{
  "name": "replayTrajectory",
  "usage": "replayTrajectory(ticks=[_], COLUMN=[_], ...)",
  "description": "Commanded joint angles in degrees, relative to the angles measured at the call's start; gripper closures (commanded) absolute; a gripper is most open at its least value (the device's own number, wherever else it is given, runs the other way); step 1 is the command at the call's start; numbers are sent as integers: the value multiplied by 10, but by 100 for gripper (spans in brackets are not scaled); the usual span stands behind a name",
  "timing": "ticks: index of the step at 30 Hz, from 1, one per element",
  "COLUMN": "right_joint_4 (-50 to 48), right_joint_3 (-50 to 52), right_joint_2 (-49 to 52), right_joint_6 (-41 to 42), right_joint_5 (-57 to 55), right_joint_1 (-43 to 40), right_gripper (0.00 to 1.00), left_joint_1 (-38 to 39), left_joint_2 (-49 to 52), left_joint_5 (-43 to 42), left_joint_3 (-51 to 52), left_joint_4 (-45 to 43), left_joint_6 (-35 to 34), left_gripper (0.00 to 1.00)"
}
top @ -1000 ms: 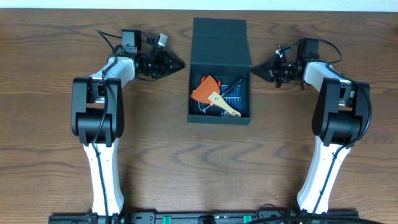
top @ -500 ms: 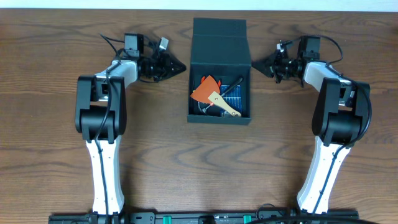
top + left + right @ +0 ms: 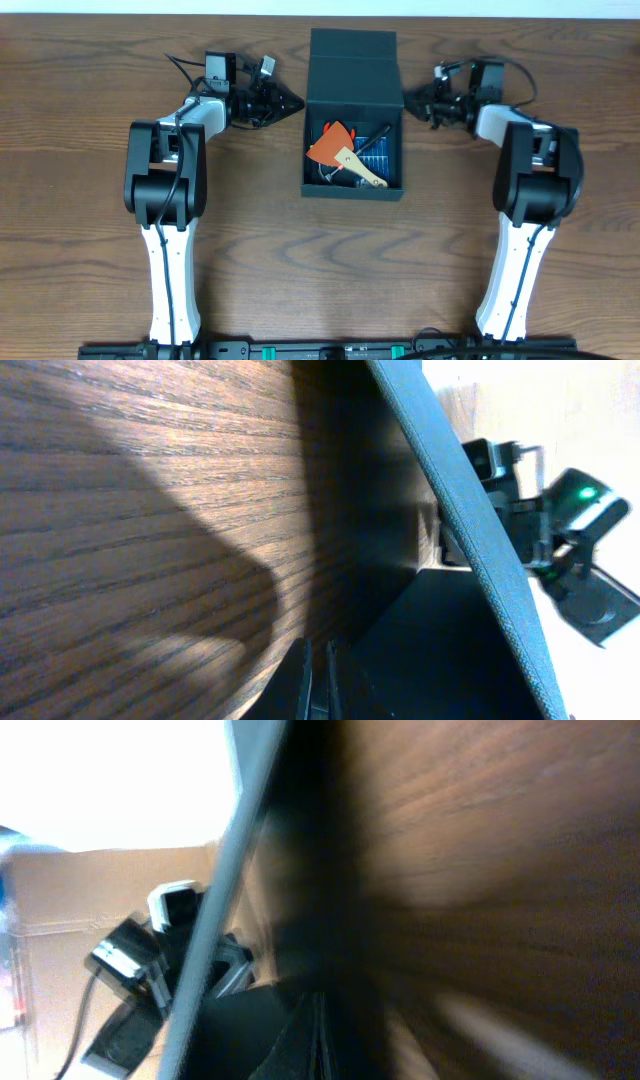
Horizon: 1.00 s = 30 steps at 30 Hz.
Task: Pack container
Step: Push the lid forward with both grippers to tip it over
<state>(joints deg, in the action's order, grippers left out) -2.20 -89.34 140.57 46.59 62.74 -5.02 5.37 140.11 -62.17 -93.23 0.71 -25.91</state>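
Overhead evenly lit and sharp, left wrist view crisp with broad shadow on the table (image 3: pixel 150 420), right wrist view blurred, white glare upper left

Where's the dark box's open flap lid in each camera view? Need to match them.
Overhead: dark blue-green cardboard flap lid, top centre.
Left wrist: its edge, a diagonal band from top centre to lower right.
Right wrist: blurred diagonal band, left of centre.
Shared landmark: brown wooden table.

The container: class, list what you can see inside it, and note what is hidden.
Inside the container lie an orange piece, a pale handled tool and a blue item. Whatever lies beneath them is covered and cannot be told.
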Motion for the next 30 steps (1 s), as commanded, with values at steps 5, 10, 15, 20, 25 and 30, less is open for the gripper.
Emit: replayTrajectory(ticks=[5,10,15,20,25,30], right_joint_4=[-35,-37,-36,-36,-36,-36], right_joint_3=[0,-22,-48,-78,-104,-125], right_joint_2=[33,33,33,33,33,33], right_joint_6=[36,37,27,26,24,17], right_joint_5=[27,45,69,81,94,114], right_joint_1=[26,26,26,26,27,28], right_gripper=[99,99,99,99,99,99], left_joint_1=[0,0,0,0,0,0], left_joint_2=[11,11,11,11,11,10], left_joint_5=[-20,-37,-53,-71,-80,-96], left_joint_3=[-2,-5,-6,-25,-56,-76], left_joint_4=[-7,-38,-96,-113,-114,-114], left_joint_6=[-8,-31,-76,-90,-102,-111], left_gripper=[94,94,94,94,94,94])
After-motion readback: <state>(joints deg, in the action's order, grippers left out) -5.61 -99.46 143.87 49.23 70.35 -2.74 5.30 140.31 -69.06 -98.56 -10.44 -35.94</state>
